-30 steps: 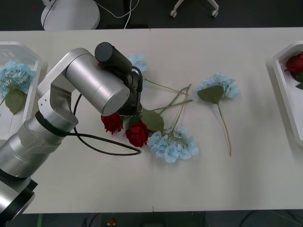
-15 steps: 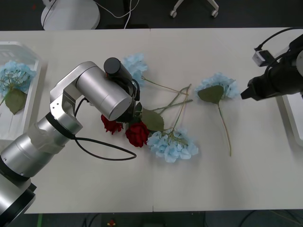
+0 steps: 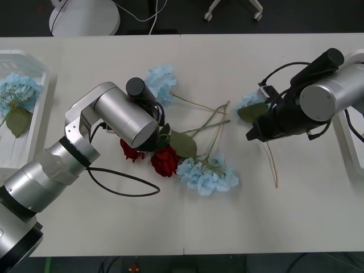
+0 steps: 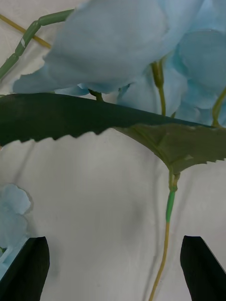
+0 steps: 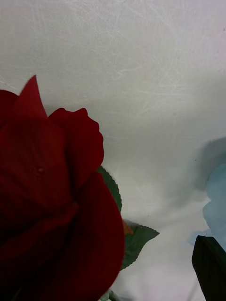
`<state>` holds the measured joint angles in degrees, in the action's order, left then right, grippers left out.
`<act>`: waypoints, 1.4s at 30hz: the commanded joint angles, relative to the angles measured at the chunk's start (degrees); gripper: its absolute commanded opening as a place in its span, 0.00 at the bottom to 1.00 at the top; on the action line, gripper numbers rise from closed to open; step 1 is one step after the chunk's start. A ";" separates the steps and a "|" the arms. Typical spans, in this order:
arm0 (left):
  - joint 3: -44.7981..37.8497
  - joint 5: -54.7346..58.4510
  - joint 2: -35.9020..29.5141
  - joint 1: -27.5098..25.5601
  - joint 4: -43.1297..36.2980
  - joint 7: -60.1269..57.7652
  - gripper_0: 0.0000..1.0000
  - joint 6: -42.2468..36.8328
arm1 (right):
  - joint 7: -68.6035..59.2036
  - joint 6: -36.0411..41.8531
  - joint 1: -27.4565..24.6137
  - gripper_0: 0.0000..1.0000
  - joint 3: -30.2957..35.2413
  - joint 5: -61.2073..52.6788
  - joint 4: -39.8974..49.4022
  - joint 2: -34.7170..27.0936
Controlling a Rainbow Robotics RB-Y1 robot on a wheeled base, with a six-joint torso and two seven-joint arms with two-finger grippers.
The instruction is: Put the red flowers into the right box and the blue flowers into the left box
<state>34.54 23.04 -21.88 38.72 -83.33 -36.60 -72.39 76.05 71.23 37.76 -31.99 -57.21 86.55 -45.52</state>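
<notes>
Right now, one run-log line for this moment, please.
left gripper: over red roses, state unclear | right gripper: open above blue flower | left tray: one blue

We see deep red flowers [image 3: 164, 161] with green leaves beside pale blue flowers [image 3: 207, 173] on thin yellow-green stems, all on a plain cream table [image 3: 187, 227]. At nine o'clock sits the white left box [image 3: 38, 122]. Both arms are silver with black fingers [image 4: 202, 268].

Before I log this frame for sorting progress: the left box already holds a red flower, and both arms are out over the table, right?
Not quite. The front view shows the left box holding a blue flower, not a red one. The rest stands: both arms are out over the table, the left gripper by the red flowers, the right gripper at a loose blue flower.
</notes>
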 commanded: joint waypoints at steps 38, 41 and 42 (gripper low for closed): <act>-16.52 5.70 -1.67 2.76 -4.73 11.20 0.00 3.31 | 1.21 -6.64 4.26 0.00 -0.27 13.62 -14.56 10.28; -19.25 6.49 -2.82 2.67 -6.32 17.27 0.00 3.40 | 1.21 -6.64 4.26 0.00 -0.27 13.53 -14.65 10.28; -19.78 6.67 -2.99 2.58 -6.49 18.85 0.00 3.40 | 1.21 -6.64 4.26 0.00 -0.27 13.53 -14.56 10.19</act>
<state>17.11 28.62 -22.40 38.98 -86.42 -25.39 -69.45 76.07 65.11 39.41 -32.04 -44.20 71.65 -36.11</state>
